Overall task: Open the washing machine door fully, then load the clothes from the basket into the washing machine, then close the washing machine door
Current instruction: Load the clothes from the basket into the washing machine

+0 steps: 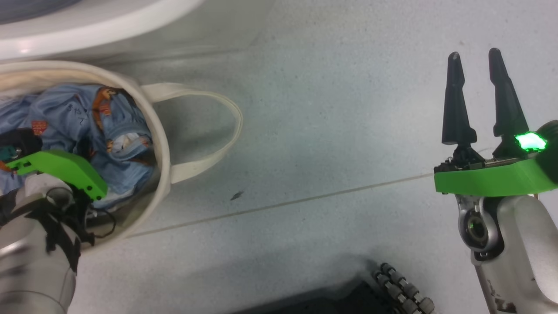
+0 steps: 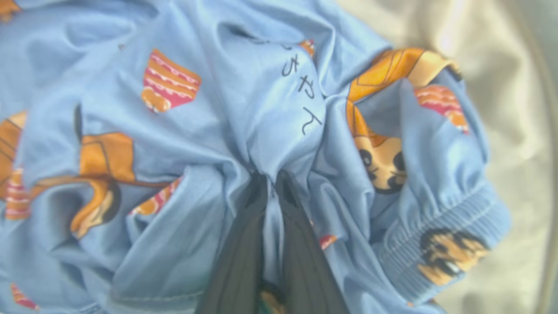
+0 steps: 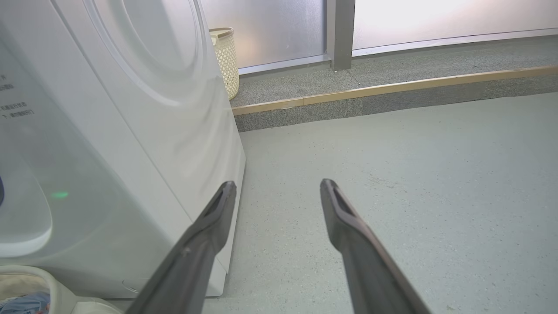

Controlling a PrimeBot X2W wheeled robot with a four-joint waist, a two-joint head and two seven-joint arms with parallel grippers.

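The basket (image 1: 162, 144), a cream canvas tub with a loop handle (image 1: 218, 131), stands on the floor at the left. It holds the clothes (image 1: 87, 117), light blue with orange bears. My left arm's green wrist cover (image 1: 61, 168) reaches down into it. In the left wrist view my left gripper (image 2: 270, 187) is shut on a bunched fold of the clothes (image 2: 261, 109). My right gripper (image 1: 477, 93) hangs open over bare floor at the right, holding nothing. The washing machine (image 3: 144, 144) is white. A white curved rim (image 1: 87, 26) above the basket may be its door; I cannot tell.
A cream perforated hamper (image 3: 226, 61) stands behind the machine on a raised grey step (image 3: 392, 91). The grey floor (image 1: 327, 131) stretches between basket and right gripper. My dark base (image 1: 348, 296) shows at the bottom edge.
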